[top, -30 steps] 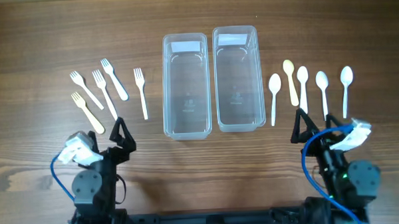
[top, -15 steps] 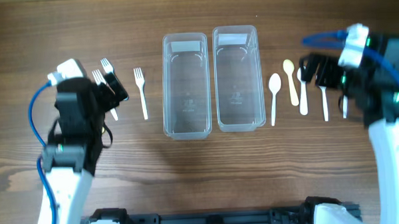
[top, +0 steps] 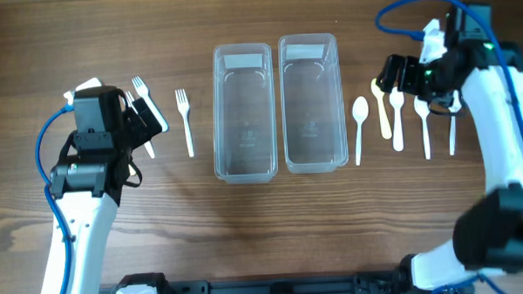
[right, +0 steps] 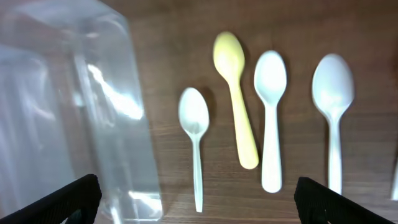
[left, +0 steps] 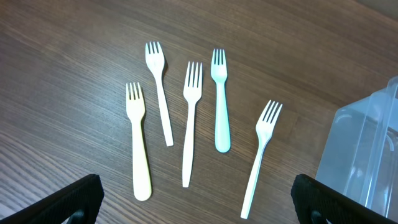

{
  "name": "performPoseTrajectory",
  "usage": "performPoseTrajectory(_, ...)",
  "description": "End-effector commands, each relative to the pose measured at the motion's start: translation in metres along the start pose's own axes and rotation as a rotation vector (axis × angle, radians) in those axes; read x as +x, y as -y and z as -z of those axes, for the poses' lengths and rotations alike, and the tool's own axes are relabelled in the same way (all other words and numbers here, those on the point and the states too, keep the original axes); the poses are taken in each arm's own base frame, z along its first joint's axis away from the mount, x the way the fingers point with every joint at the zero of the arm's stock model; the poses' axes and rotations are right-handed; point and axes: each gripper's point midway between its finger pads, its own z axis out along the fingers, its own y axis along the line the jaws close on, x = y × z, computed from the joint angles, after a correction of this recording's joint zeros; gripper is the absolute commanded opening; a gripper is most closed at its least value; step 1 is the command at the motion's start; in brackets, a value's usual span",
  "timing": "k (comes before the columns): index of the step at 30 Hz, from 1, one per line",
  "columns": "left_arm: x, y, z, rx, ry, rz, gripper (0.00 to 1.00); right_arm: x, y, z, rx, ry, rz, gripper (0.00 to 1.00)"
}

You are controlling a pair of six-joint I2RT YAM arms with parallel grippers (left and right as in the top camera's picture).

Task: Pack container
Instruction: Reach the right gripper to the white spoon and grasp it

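Hovering above the five forks (left: 189, 124), the left gripper (left: 199, 196) spreads its jaws wide. Over the spoons (right: 270, 78) hangs the right gripper (right: 199, 199), jaws equally wide. Between both groups, two clear containers (top: 243, 113) sit side by side.

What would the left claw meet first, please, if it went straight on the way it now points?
Probably the long white fork in the middle of the row on the table; nothing shows between it and the open left claw.
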Motion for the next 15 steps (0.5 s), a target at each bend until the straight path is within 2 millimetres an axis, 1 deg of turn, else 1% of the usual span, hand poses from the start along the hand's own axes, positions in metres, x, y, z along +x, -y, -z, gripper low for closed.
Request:
performPoseTrajectory(1,-0.009,-0.001,0.003,-0.009,0.02,-0.005,1.0,0.01,0.001,-0.029,0.028,-0.092,-0.058,0.99)
performPoseTrajectory(5,-0.009,-0.001,0.003,-0.009,0.02,-0.005,1.0,0.036,-0.015,-0.067,0.042,-0.226,0.001,0.98)
performPoseTrajectory(7,-0.009,-0.001,0.003,-0.009,0.02,-0.005,1.0,0.042,-0.02,-0.083,0.062,-0.253,0.025,0.98)
performPoseTrajectory(9,-0.009,-0.001,0.003,-0.009,0.02,-0.005,1.0,0.043,-0.023,-0.098,0.066,-0.268,0.031,0.93)
performPoseTrajectory(12,-0.009,-0.001,0.003,-0.009,0.02,-0.005,1.0,0.047,-0.018,-0.115,0.085,-0.295,-0.004,0.85)
performPoseTrajectory(15,-0.009,-0.001,0.003,-0.009,0.02,-0.005,1.0,0.054,-0.007,-0.128,0.131,-0.328,-0.017,0.81)
